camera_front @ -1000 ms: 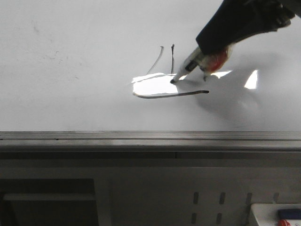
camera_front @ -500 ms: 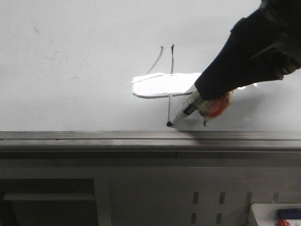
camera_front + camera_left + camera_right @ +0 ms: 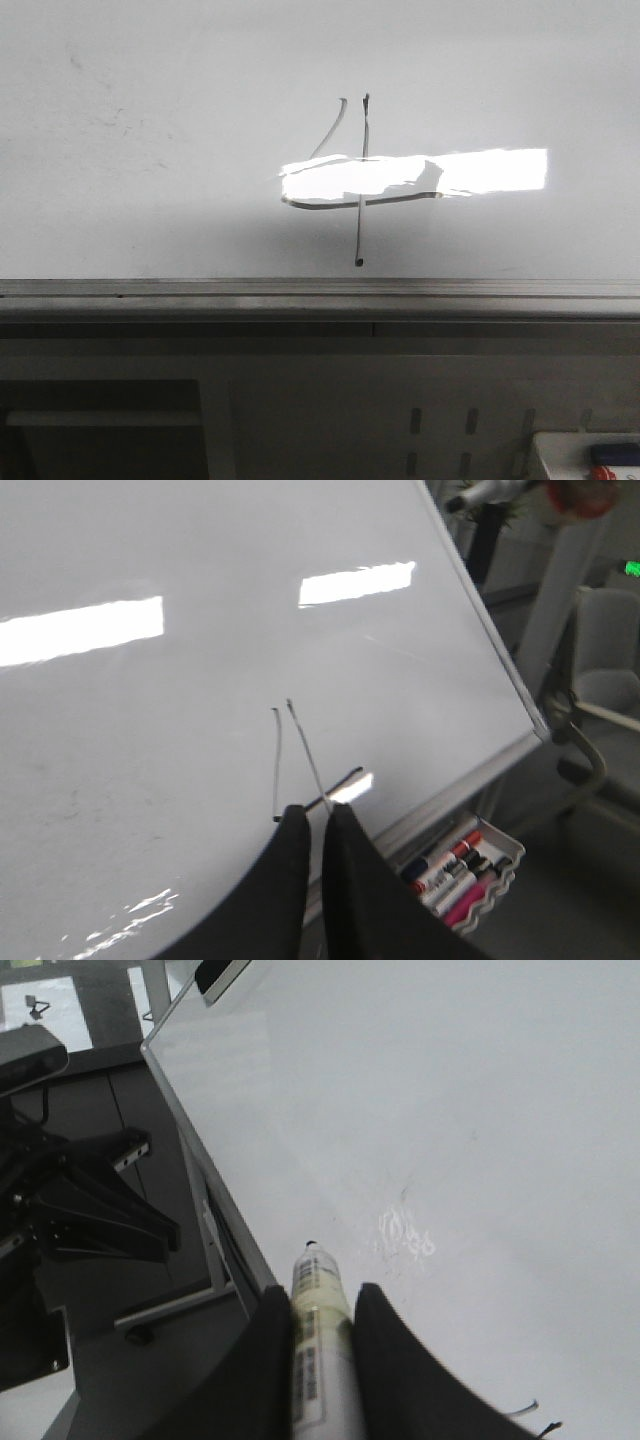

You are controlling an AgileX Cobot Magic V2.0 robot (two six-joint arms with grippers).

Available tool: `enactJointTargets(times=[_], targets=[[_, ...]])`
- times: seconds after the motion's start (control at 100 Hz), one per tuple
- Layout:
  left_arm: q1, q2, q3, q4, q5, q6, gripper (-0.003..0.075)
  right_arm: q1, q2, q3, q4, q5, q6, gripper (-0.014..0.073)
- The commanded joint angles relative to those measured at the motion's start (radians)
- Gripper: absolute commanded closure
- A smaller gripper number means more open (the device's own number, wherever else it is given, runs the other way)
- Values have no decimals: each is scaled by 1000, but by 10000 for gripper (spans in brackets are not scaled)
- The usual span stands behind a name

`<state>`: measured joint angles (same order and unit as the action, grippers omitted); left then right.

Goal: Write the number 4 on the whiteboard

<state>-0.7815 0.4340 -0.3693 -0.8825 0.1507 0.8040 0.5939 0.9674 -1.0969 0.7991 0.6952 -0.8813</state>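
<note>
The number 4 stands in thin dark lines on the whiteboard: slanted stroke, horizontal bar and a long vertical stroke ending just above the grey rail. No gripper shows in the front view. In the left wrist view my left gripper hangs over the whiteboard with its fingers nearly together and nothing between them, just in front of the number 4. My right gripper is shut on a white marker, whose dark tip points at the whiteboard near its edge.
A bright glare patch lies across the bar of the 4. A tray of several markers hangs below the rail, its corner also in the front view. A chair and a dark stand base sit beside the board.
The right arm drew the vertical stroke down to just above the rail, then moved out of the front view with the marker. The finished 4 is now uncovered.
</note>
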Motion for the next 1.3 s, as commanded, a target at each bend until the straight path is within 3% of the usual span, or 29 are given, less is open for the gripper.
enactJointTargets(times=[0.0, 0.13, 0.22, 0.47, 0.73, 1.17, 1.29], targets=[[-4, 39, -109, 141, 124, -6, 595, -1, 7, -19, -6, 16, -2, 658], [-4, 145, -261, 324, 331, -6, 393, 11, 58, -11, -21, 69, -17, 658], [-4, 229, -371, 384, 444, -6, 352, 60, 95, -11, -21, 70, -81, 658], [-4, 433, -604, 396, 621, -6, 353, 240, 156, -11, -153, 9, -108, 658], [-6, 520, -653, 373, 773, -6, 353, 267, 156, -11, -153, -50, -108, 658], [-6, 529, -653, 325, 695, -10, 356, 328, 156, -11, -149, -64, -108, 658], [-6, 539, -653, 301, 695, -10, 428, 328, 156, -11, -149, -64, -108, 658]])
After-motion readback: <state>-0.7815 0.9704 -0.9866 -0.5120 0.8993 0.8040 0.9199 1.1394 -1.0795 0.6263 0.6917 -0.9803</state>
